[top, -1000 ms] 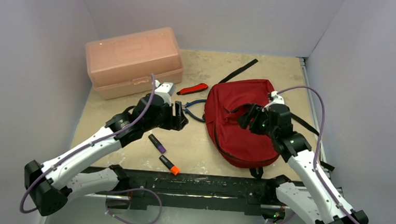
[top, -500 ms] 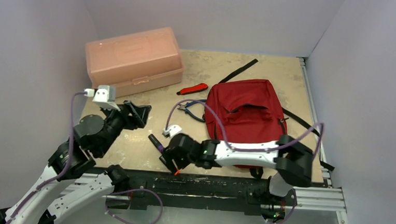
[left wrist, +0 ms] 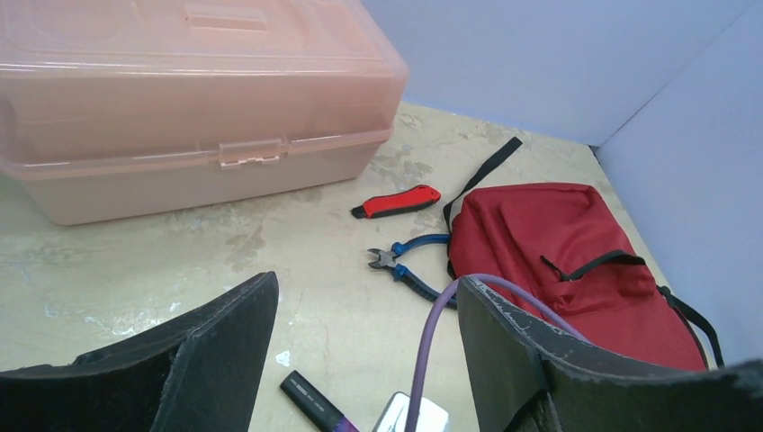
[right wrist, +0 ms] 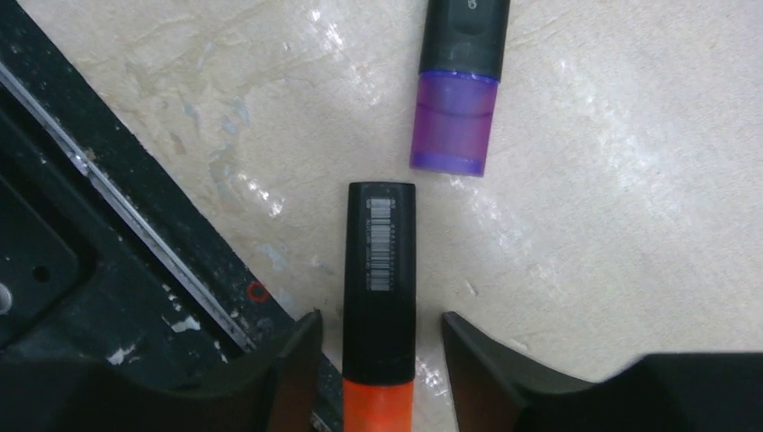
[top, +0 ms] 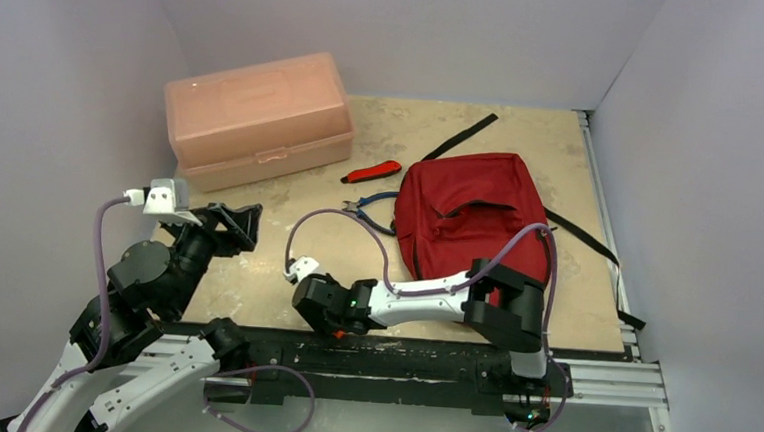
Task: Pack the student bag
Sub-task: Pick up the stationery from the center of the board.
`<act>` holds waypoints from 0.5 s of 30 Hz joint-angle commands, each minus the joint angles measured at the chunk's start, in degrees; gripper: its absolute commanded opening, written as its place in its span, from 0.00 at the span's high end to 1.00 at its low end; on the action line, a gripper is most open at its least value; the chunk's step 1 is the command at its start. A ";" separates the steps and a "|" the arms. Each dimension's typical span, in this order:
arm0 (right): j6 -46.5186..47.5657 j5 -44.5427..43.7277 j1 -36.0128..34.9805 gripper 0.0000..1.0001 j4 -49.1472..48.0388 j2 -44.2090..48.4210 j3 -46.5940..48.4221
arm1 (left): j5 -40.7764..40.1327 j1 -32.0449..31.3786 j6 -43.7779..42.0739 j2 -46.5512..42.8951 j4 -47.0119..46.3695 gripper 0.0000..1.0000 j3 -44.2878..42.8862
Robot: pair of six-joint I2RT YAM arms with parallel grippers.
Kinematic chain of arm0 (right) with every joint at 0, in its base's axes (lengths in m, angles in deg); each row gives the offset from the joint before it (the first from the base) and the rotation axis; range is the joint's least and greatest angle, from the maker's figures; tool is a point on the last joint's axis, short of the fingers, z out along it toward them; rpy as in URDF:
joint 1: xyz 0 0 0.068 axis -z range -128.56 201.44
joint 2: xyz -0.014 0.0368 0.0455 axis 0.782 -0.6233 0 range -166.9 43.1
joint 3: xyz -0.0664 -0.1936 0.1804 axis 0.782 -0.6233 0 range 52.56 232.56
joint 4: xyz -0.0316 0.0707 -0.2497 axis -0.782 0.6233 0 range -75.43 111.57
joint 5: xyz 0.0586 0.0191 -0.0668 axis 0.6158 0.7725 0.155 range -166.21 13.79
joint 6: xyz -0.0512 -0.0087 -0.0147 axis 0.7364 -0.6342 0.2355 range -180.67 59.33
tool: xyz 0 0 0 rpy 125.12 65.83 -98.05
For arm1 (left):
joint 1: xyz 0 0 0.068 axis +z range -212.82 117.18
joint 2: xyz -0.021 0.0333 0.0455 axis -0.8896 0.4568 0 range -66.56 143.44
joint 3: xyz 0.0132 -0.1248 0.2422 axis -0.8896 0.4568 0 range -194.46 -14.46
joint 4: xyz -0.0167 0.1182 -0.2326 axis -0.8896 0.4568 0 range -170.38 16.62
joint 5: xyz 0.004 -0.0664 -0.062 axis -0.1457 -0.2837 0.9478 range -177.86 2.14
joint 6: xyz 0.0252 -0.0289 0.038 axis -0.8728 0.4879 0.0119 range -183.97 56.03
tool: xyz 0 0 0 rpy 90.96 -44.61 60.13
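The student bag (top: 478, 217) (left wrist: 576, 261), dark red with black straps, lies flat at the right of the table. My right gripper (top: 327, 318) (right wrist: 382, 319) is low at the table's front edge. It is open, one jaw on each side of an orange-and-black highlighter (right wrist: 381, 270), with a gap on both sides. A purple-and-black highlighter (right wrist: 459, 90) (left wrist: 310, 402) lies just beyond it. My left gripper (top: 237, 222) (left wrist: 364, 288) hangs open and empty above the table's left side.
A closed pale pink plastic box (top: 257, 118) (left wrist: 180, 99) stands at the back left. A red utility knife (top: 373, 171) (left wrist: 398, 202) and blue-handled pliers (top: 370, 210) (left wrist: 409, 265) lie left of the bag. The black front rail (right wrist: 90, 270) runs right beside the orange highlighter.
My right arm swung from the bag to the front edge and came down over the orange highlighter. My left arm pulled back to the left and rose.
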 commanded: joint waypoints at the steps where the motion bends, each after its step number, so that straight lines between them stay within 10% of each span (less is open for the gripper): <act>1: 1.01 -4.09 -0.91 0.52 1.70 -1.23 2.10 | -0.76 0.18 -1.13 1.01 -0.11 0.28 -1.45; 8: -2.41 -9.61 -0.52 1.00 2.76 5.67 -0.59 | 0.14 0.13 -0.24 2.00 -0.21 0.28 -1.35; 15: -12.74 12.22 18.44 1.00 -16.83 41.64 -23.85 | 1.99 0.11 0.70 3.95 -1.71 0.27 -0.51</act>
